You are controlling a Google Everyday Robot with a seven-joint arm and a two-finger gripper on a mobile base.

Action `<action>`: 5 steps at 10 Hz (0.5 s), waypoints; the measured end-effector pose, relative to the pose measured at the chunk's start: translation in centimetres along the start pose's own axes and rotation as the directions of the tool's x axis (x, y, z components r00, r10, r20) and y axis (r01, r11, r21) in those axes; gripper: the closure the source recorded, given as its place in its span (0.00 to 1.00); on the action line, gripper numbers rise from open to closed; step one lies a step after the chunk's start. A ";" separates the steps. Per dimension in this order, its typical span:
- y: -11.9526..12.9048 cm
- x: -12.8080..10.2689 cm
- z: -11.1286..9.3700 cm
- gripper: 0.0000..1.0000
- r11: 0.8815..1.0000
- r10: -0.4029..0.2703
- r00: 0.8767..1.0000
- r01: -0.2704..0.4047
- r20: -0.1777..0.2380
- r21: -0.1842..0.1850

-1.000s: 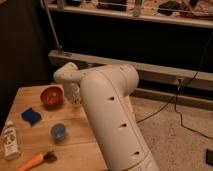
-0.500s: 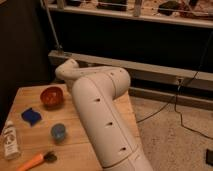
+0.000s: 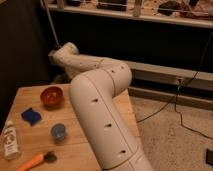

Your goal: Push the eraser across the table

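Nearest you, at the front edge of the table (image 3: 70, 152), lies an orange-handled tool (image 3: 31, 161), with a white bottle (image 3: 10, 141) standing upright just left of it. A little further in stands a small blue cup (image 3: 58, 132), and beyond that the eraser (image 3: 31, 116), a flat blue block, rests on the left part of the light wooden top, near the red bowl (image 3: 51, 96) but apart from it. The thick white arm (image 3: 100, 115) rises from the bottom of your view over the table's right side, bends, and reaches back to the left. Your hand (image 3: 54, 56) is at its far tip, past the table's back edge and well apart from the eraser; you cannot tell whether its fingers are apart or together. To the right is speckled floor (image 3: 170, 137) with a black cable (image 3: 165, 107) trailing over it, then a pale rail (image 3: 165, 75) along a dark wall, with a shelf (image 3: 135, 12) above.
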 end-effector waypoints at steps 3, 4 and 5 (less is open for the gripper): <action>-0.8 5.8 -2.9 1.00 0.998 0.051 0.993 -0.053 -0.111 -0.015; -0.5 8.7 -4.2 1.00 0.998 0.059 0.985 -0.064 -0.163 -0.029; -0.3 10.7 -5.2 1.00 0.997 0.061 0.979 -0.070 -0.196 -0.038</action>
